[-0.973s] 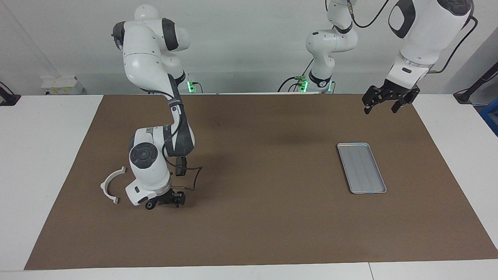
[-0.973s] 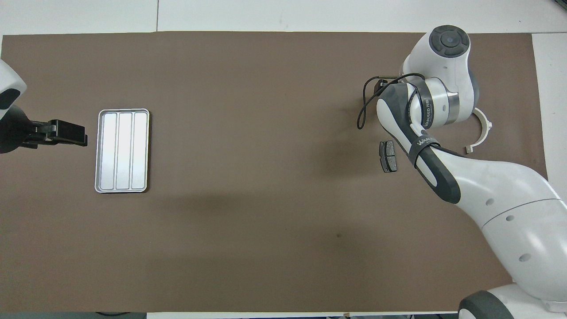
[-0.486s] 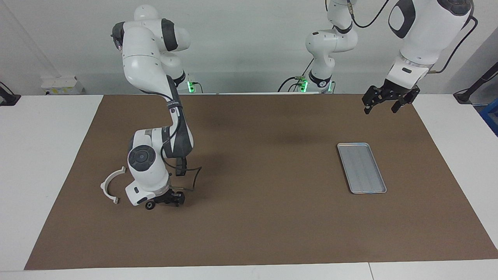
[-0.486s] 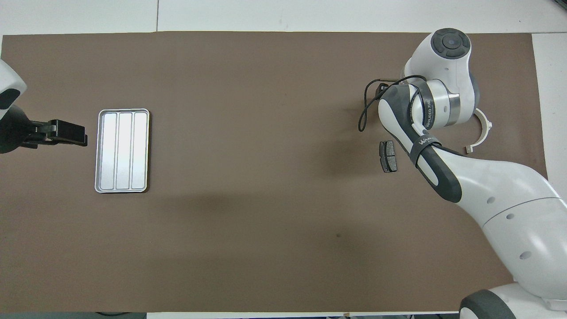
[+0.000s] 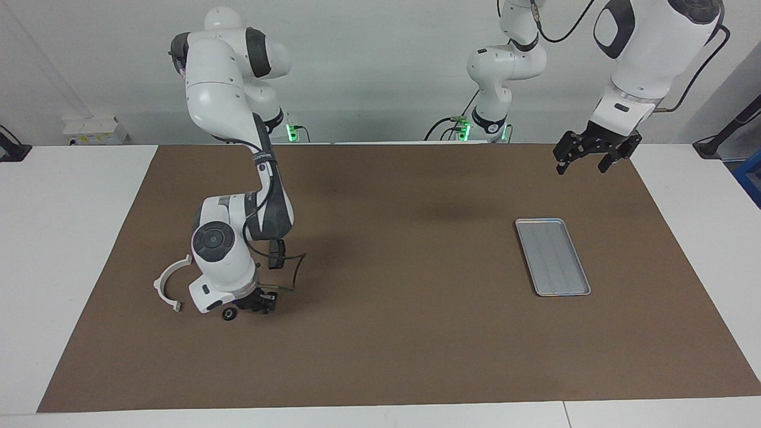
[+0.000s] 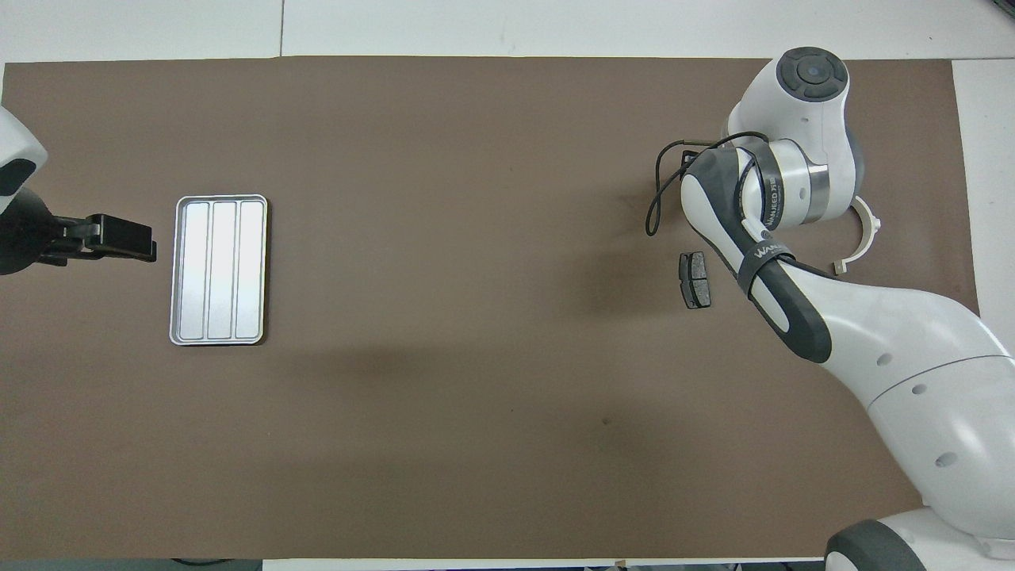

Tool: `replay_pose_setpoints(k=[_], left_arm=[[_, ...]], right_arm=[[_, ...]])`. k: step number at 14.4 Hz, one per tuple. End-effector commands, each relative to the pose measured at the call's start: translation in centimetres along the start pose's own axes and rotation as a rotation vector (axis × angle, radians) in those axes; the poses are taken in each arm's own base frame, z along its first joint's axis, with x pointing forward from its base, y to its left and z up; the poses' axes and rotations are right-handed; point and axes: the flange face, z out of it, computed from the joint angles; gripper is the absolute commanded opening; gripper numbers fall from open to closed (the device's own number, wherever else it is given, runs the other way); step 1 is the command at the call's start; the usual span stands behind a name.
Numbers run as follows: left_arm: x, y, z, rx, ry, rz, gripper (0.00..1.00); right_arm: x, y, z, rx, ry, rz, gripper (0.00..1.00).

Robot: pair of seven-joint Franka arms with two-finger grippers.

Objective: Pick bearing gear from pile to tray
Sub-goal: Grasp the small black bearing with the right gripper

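Note:
The pile lies toward the right arm's end of the mat. It holds a white half-ring bracket (image 5: 168, 283) (image 6: 865, 235), a dark brake-pad plate (image 6: 695, 279) and a tiny black round piece (image 5: 228, 314). My right gripper (image 5: 257, 305) is down at the mat, right beside the round piece; whether they touch does not show. In the overhead view the right wrist hides the gripper and the round piece. The silver tray (image 5: 553, 257) (image 6: 218, 270) lies empty toward the left arm's end. My left gripper (image 5: 582, 161) (image 6: 119, 237) waits open, raised beside the tray.
A brown mat (image 5: 404, 345) covers the table, with white table surface (image 5: 71, 238) around it. The right arm's elbow and forearm (image 6: 872, 333) hang over the mat beside the pile.
The right wrist has shifted slightly toward the bracket, the gripper staying low at the mat. The black round piece, the tray and the left arm have not moved.

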Motion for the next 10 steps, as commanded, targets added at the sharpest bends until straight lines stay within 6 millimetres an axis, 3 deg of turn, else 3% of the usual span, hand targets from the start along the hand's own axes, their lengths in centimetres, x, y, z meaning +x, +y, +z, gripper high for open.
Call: replay_pose_setpoints(k=[1, 5, 10], left_arm=[[-0.7, -0.2, -0.6, 0.002, 0.007, 0.007, 1.0], [-0.7, -0.2, -0.5, 0.003, 0.005, 0.007, 1.0], [-0.7, -0.2, -0.6, 0.002, 0.007, 0.007, 1.0]], right_arm=[[-0.2, 0.6, 0.5, 0.028, -0.03, 0.045, 0.34], [0.0, 1.4, 0.8, 0.03, -0.03, 0.052, 0.0], [-0.1, 1.6, 0.2, 0.018, -0.044, 0.042, 0.0]])
